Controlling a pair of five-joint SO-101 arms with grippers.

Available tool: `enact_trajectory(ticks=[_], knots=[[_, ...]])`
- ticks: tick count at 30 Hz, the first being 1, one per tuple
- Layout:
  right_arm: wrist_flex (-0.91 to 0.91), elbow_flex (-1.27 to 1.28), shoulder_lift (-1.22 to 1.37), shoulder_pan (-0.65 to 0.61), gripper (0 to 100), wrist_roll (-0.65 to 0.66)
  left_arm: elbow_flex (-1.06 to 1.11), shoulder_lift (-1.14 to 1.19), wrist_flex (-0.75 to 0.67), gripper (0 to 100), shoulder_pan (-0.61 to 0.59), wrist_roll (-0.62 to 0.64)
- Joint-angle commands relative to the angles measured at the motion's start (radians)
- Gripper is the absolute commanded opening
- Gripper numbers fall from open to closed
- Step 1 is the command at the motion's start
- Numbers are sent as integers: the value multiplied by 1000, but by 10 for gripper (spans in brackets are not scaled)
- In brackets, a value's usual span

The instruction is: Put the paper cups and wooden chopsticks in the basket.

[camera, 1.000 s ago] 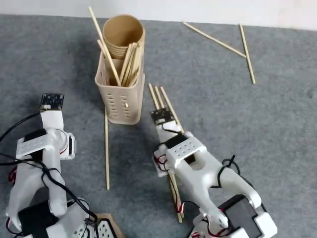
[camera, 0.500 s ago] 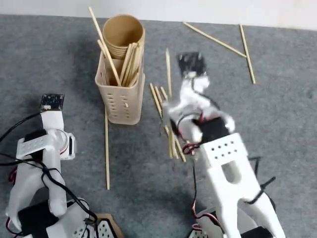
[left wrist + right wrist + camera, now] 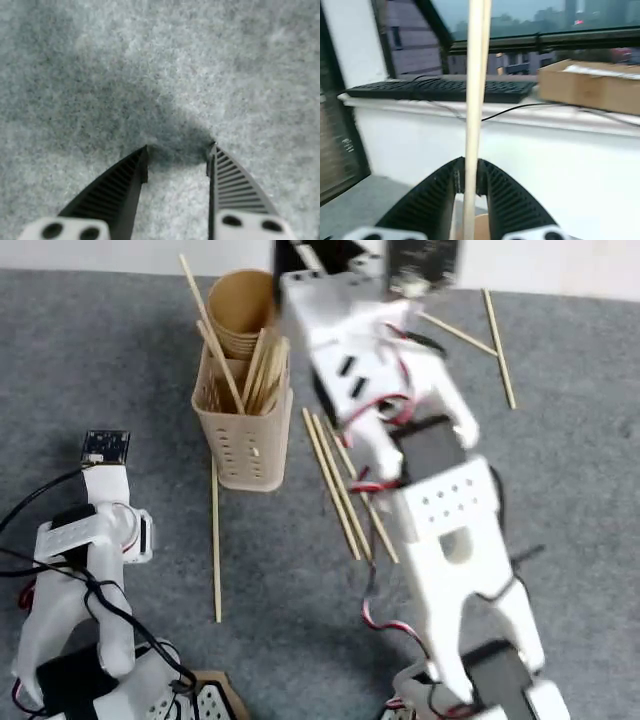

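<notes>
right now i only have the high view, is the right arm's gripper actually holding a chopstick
Observer: yes, the right gripper is shut on two chopsticks, which run straight out from between the jaws.
Operator: and the left one, anything in it
Observer: no, the left gripper is open with nothing in it, over bare grey mat.

Ribbed matt black plastic on my right hand (image 3: 468, 167), a smooth pale wood chopstick (image 3: 476, 75), fuzzy grey cloth surface (image 3: 580, 500), matt beige plastic basket (image 3: 240, 445)
</notes>
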Motion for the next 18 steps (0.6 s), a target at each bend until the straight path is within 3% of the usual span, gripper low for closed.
enact_trajectory(ticks=[1,8,14,18], knots=[[-22,-82,74,-56,5,8,2,-1,-20,217,13,11],[-44,-25,130,-65,8,3,2,1,-20,217,13,11],[-24,56,51,-76,189,0,2,1,-20,217,13,11],[61,62,12,-107,195,2,2,1,-20,217,13,11]])
